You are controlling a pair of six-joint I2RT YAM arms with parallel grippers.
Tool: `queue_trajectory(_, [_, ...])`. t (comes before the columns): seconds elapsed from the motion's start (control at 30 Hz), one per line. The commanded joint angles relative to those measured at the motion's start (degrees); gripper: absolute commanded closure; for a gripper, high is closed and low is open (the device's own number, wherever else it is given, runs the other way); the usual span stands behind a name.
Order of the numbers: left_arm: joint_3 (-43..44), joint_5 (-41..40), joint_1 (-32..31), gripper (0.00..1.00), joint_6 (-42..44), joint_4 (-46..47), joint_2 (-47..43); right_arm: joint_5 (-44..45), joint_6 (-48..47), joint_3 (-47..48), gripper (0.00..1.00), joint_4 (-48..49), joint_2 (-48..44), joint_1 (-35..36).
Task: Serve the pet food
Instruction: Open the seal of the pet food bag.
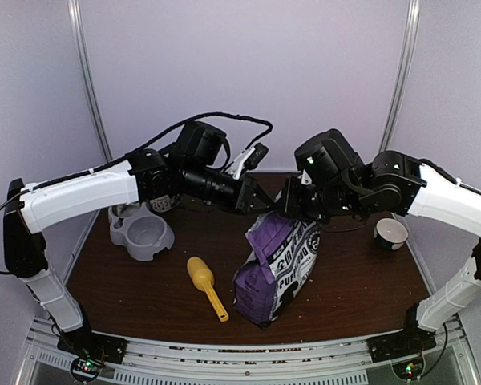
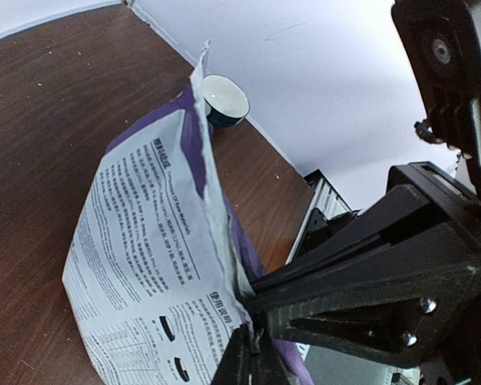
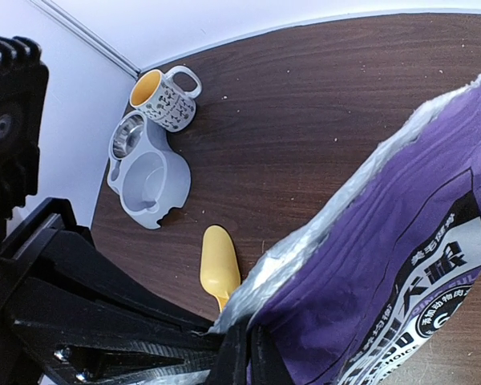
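The purple-and-white pet food bag (image 1: 276,269) stands at the table's middle, leaning a little. Its top edge is pinched from both sides. My left gripper (image 1: 254,204) is shut on the left part of the rim, and my right gripper (image 1: 293,210) is shut on the right part. In the left wrist view the bag's printed white back (image 2: 148,257) runs into my shut left gripper (image 2: 255,327). The right wrist view shows the purple front (image 3: 401,273) and silver rim in my shut right gripper (image 3: 242,335). The kibble itself is hidden inside the bag.
A yellow scoop (image 1: 206,283) lies left of the bag. A grey double pet bowl (image 1: 141,233) sits at the far left with a patterned mug (image 3: 165,98) behind it. A small dark cup with a white inside (image 1: 391,233) stands at the right.
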Motion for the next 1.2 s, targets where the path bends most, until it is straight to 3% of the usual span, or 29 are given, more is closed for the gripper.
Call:
queue_trajectory(0.0, [-0.88,-7.07,-3.44,1.00,3.58,7.05,-3.21,4.27,-0.29,-3.11,1.00,-6.62,-1.40,0.49])
queue_trajectory(0.23, [-3.71,-16.52,-6.75,1.00,6.19,10.30,-5.90,4.24,2.41,-11.12,1.00,-9.35,-4.76,0.48])
queue_trajectory(0.53, [-3.99,-21.04,-8.77,1.00,7.29,10.93,-6.35,4.46,5.59,-19.20,1.00,-9.80,-9.18,0.47])
queue_trajectory(1.17, [-3.07,-29.43,-10.30,1.00,10.57,8.92,-8.37,7.17,7.04,-18.56,1.00,-15.58,-10.15,0.49])
